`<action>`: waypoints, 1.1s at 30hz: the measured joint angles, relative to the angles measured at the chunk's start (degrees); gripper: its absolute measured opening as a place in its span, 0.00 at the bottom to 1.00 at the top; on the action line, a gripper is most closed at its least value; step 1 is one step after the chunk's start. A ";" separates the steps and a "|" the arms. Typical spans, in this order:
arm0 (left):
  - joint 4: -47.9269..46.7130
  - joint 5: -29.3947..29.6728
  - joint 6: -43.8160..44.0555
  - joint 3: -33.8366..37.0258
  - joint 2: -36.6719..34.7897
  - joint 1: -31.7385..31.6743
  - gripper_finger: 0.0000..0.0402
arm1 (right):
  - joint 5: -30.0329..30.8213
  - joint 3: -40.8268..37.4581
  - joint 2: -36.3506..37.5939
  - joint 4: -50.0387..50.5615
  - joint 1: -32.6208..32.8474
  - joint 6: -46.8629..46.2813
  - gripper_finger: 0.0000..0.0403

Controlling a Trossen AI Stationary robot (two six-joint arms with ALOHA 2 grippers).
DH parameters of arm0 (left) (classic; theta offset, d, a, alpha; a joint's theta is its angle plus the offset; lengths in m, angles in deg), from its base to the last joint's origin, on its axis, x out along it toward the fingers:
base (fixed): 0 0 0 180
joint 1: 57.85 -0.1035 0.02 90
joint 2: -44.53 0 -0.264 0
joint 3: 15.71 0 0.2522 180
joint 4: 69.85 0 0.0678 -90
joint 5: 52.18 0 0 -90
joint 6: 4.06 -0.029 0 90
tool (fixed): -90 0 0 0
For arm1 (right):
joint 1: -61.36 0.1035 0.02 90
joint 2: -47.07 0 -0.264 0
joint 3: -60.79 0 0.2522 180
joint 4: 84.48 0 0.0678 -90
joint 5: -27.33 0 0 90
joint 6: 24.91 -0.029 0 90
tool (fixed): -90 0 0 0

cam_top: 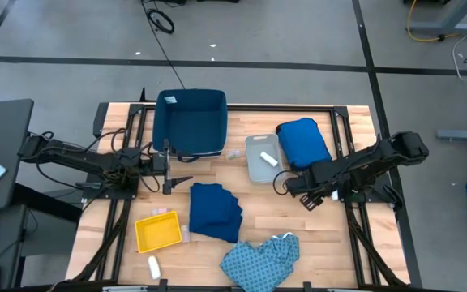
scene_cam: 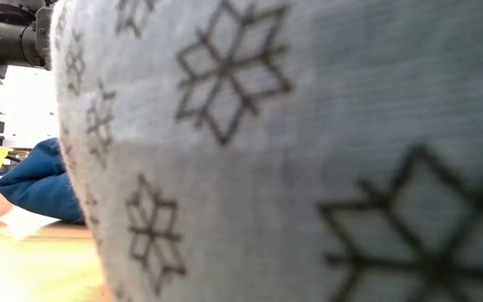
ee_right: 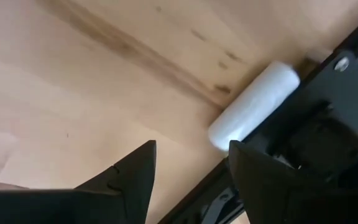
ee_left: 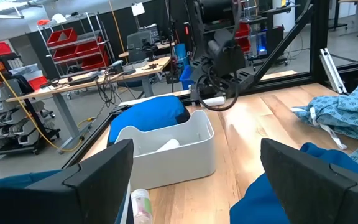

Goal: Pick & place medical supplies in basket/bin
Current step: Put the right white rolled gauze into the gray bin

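No legible text — none anywhere

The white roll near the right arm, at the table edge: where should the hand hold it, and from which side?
Probably across its middle, coming from above. The white roll is a short cylinder lying flat on the wooden table, pressed along the black frame, so only a top approach leaves both long sides reachable. The right hand is open beside it.
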 joint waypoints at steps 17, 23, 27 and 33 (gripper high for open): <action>0.07 -1.28 -0.63 0.00 0.00 0.00 0.88 | -0.64 -0.07 -17.77 1.14 5.45 3.97 0.53; 0.08 -1.56 -0.66 0.00 0.00 0.00 0.88 | -0.19 -0.07 -21.48 2.52 4.29 6.81 0.63; 0.09 -2.55 -0.66 0.00 0.00 0.00 0.88 | -1.36 -1.62 -21.53 -1.83 3.18 8.97 0.64; 0.06 -2.58 -0.66 0.00 0.00 0.00 0.88 | -3.92 -4.88 -21.32 -4.41 1.57 11.07 0.60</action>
